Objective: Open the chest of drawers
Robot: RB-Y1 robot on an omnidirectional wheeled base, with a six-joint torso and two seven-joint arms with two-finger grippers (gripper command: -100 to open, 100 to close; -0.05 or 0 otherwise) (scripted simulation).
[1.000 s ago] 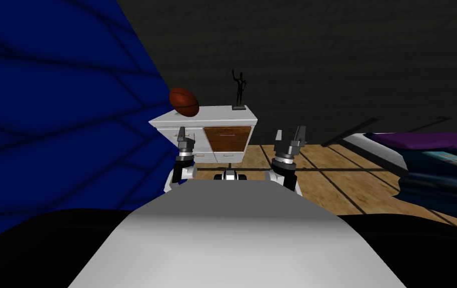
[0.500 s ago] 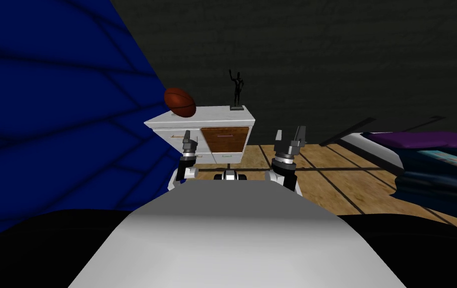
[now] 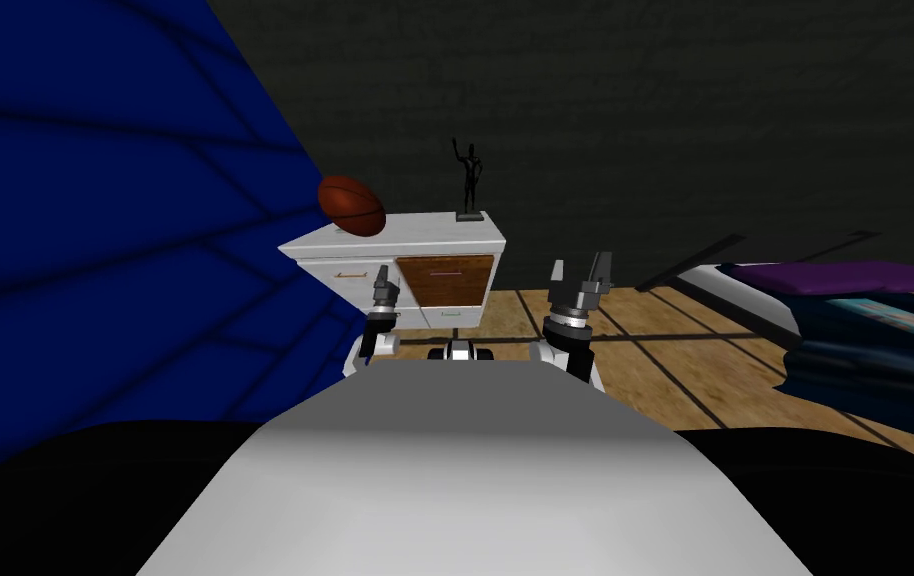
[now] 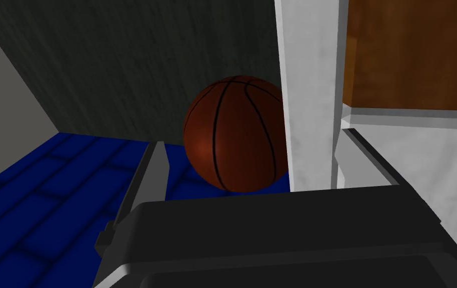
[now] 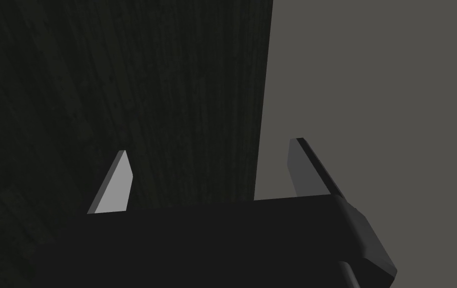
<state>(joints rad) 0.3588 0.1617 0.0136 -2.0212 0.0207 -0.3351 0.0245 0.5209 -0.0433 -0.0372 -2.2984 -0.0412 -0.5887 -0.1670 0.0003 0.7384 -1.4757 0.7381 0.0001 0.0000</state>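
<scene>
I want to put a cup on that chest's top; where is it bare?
Bare: the chest of drawers' top between the basketball and the black figurine, and its front right corner. Crowded: the left end, under the ball.

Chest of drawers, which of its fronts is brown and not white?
The upper right front of the chest of drawers: it alone is brown, while the fronts beside and below it are white.

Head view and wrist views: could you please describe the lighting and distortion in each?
Head view: the wide lens splays the blue wall; the dark wall behind the chest of drawers is dim. Left wrist view: soft sheen on the basketball. Right wrist view: dim, one right hand finger lit, the other shaded.
</scene>
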